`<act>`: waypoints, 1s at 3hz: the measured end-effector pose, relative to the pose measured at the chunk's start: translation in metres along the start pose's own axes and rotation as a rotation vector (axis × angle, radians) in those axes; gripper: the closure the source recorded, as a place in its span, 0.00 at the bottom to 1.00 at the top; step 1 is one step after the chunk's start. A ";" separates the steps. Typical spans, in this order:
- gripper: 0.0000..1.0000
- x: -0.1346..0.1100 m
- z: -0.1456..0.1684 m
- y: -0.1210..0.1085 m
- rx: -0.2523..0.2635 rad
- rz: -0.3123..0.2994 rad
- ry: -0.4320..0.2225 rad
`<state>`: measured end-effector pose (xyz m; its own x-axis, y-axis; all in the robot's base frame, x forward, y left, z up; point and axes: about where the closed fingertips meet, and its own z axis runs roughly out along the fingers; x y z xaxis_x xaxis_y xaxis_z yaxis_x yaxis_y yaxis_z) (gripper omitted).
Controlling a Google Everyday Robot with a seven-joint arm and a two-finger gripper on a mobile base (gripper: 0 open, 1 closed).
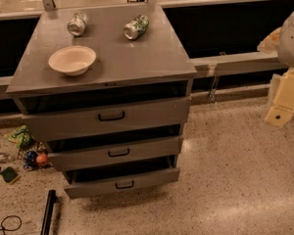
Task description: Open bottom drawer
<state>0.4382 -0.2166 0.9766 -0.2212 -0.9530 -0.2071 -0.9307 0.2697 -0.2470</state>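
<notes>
The bottom drawer [121, 182] is the lowest of three grey drawers in the cabinet [108, 58], with a small black bar handle [124, 184]. Its front stands a little out from the cabinet, with a dark gap showing above it. The middle drawer [115, 153] and the top drawer [108, 117] also show dark gaps above their fronts. My gripper [284, 104], cream-coloured, hangs at the right edge of the view, well to the right of the cabinet and above the floor, touching nothing.
A white bowl [72, 59] and two lying cans [78, 24] [136, 27] sit on the cabinet top. Small clutter [19, 148] lies on the floor at the left. A black bar [49, 212] and a cable [5, 224] lie at the lower left. Speckled floor [235, 180] spreads to the right.
</notes>
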 end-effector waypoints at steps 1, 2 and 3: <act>0.00 0.000 0.000 0.000 0.000 0.000 0.000; 0.00 -0.002 0.000 0.000 0.002 -0.001 -0.016; 0.00 -0.011 0.024 0.015 -0.029 -0.044 -0.084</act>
<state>0.4338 -0.1990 0.9528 -0.1557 -0.9485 -0.2757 -0.9474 0.2224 -0.2300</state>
